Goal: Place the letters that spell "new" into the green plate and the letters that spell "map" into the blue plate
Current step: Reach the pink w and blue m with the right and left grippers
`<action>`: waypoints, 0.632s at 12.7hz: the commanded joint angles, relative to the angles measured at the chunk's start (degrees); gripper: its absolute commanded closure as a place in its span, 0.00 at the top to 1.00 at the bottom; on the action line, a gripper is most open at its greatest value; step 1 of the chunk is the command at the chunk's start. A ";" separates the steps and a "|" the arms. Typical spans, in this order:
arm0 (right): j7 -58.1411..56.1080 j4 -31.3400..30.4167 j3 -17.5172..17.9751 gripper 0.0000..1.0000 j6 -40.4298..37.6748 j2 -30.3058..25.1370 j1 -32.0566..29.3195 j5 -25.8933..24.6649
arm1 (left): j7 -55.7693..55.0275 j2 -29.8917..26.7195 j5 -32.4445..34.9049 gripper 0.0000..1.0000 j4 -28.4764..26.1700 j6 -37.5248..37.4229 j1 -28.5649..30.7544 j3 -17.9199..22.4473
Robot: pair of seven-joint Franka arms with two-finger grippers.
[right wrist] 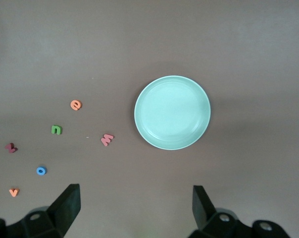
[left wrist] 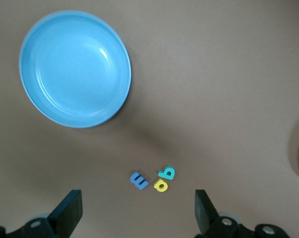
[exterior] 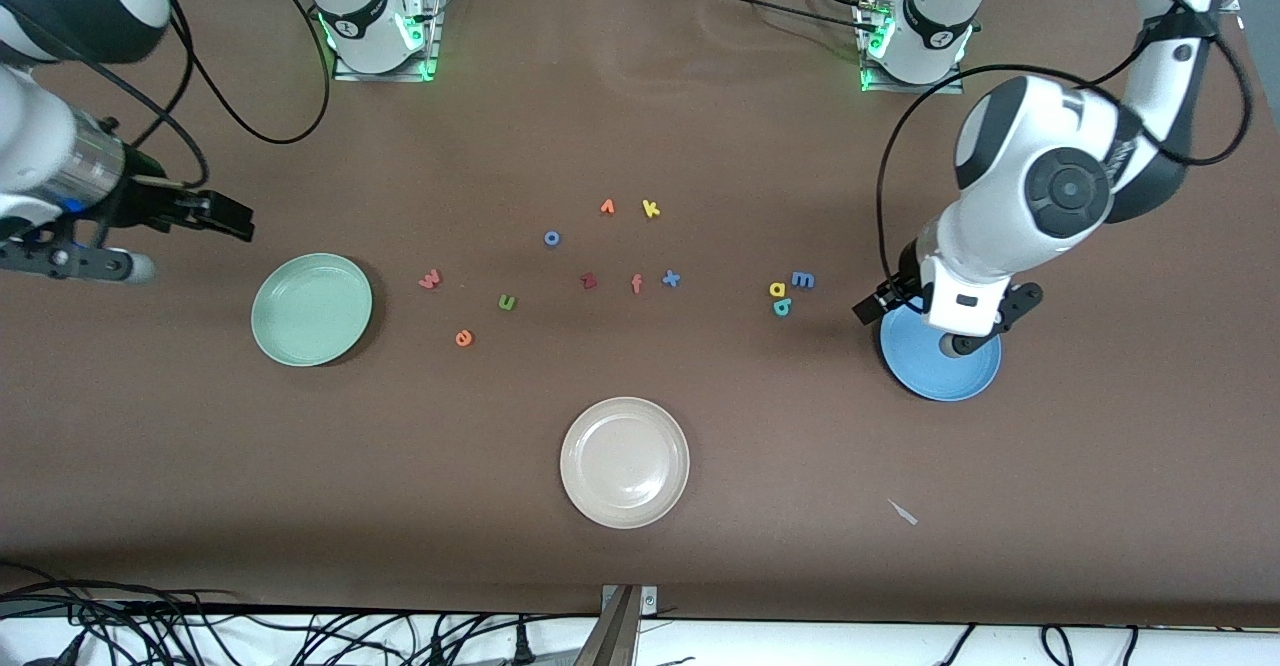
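Observation:
The pale green plate (exterior: 311, 308) (right wrist: 172, 112) lies toward the right arm's end. Beside it are the pink w (exterior: 430, 279) (right wrist: 107, 140), green n (exterior: 507, 301) (right wrist: 56, 129) and orange e (exterior: 463, 338) (right wrist: 76, 104). The blue plate (exterior: 930, 371) (left wrist: 74, 68) lies toward the left arm's end. Clustered beside it are the blue m (exterior: 803, 280) (left wrist: 139, 180), yellow a (exterior: 777, 290) (left wrist: 161, 185) and teal p (exterior: 781, 307) (left wrist: 167, 173). My left gripper (exterior: 945, 331) (left wrist: 137, 213) hangs open beside the blue plate. My right gripper (exterior: 225, 218) (right wrist: 134, 208) hovers open and empty beside the green plate.
A cream-white plate (exterior: 625, 462) sits nearest the front camera. Mid-table lie a blue o (exterior: 551, 238), an orange v-like letter (exterior: 607, 207), a yellow k (exterior: 651, 209), a red z (exterior: 588, 281), a salmon f (exterior: 636, 284) and a blue x (exterior: 671, 278).

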 commanded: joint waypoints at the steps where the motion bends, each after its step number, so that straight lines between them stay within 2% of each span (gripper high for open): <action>1: -0.11 0.37 -0.07 1.00 0.52 5.87 0.60 0.85 | -9.93 -1.75 -1.39 1.00 -8.61 9.81 -0.18 -0.77; 2: -0.54 0.28 -0.07 1.00 0.60 6.67 0.51 1.20 | -13.80 -2.02 -1.31 1.00 -11.25 13.16 -0.62 -1.03; 5: 0.94 -1.03 -0.07 1.00 1.82 9.14 0.95 6.82 | -25.94 -2.02 -0.51 0.93 -16.88 20.56 -0.89 -2.26; 6: 2.95 -2.17 -0.07 1.00 3.75 9.14 0.95 6.91 | -28.32 -1.93 -0.51 0.92 -18.46 22.06 -0.89 -2.87; 8: 6.21 -7.16 0.36 1.00 9.01 7.57 1.30 7.00 | -31.49 -1.84 -0.51 0.84 -22.33 26.27 -0.97 -3.93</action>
